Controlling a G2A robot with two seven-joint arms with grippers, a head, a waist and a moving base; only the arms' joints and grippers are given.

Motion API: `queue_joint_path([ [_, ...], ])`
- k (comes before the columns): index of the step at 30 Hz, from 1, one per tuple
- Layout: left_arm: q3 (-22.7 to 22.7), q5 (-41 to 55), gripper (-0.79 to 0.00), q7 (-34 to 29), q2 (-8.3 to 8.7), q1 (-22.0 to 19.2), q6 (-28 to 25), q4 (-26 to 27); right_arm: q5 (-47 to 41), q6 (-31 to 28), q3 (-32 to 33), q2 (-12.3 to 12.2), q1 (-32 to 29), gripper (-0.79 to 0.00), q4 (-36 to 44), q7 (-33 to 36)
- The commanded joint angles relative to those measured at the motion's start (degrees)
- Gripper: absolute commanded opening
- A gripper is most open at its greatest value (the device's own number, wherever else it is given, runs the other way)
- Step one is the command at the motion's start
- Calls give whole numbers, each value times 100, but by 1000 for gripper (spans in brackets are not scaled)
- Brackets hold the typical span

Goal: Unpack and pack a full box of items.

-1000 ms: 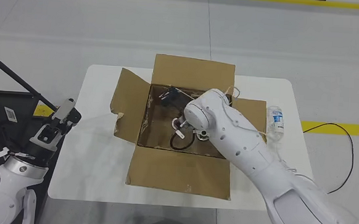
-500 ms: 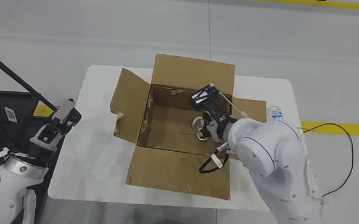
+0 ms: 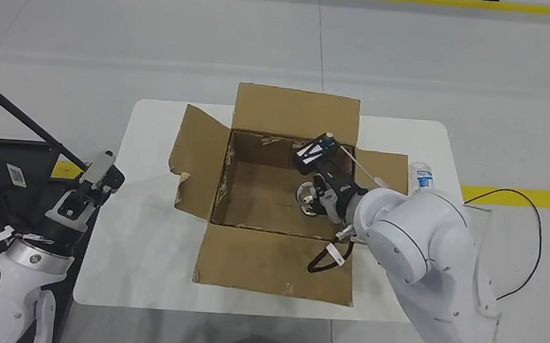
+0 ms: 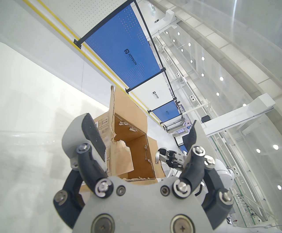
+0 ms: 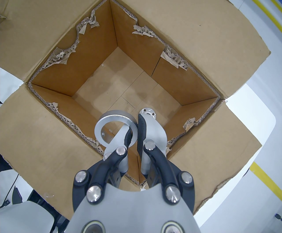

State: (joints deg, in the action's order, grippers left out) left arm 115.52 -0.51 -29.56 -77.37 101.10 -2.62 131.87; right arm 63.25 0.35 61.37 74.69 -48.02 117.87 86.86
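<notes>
Metal ring (image 5: 114,115) being held over the open box (image 5: 187,86).
It is being clamped by the right fingers (image 5: 141,132); the left fingers (image 4: 93,134) are gaping wide, empty.

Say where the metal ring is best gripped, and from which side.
Pinch the metal ring by its wall from its open face, one finger through the hole, one outside, as the right end effector does: the band is thin and the hole gives room.

White table (image 3: 142,253), open cardboard box (image 3: 274,266) at centre, bottle (image 3: 422,179) near right edge
</notes>
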Motion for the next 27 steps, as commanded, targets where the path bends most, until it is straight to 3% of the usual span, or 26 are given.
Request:
queue_joint_path([
  [1,0,0,0,0,0,0,0,0,0,0,0,0,0,-785,0,0],
  [5,0,0,0,0,0,0,0,0,123,94,268,-33,-162,-785,-16,-327],
  [17,0,0,0,0,0,0,0,0,1105,334,2490,-322,-1517,-785,1035,114],
  [27,0,0,0,0,0,0,0,0,1662,473,3349,-416,-2451,-785,551,114],
])
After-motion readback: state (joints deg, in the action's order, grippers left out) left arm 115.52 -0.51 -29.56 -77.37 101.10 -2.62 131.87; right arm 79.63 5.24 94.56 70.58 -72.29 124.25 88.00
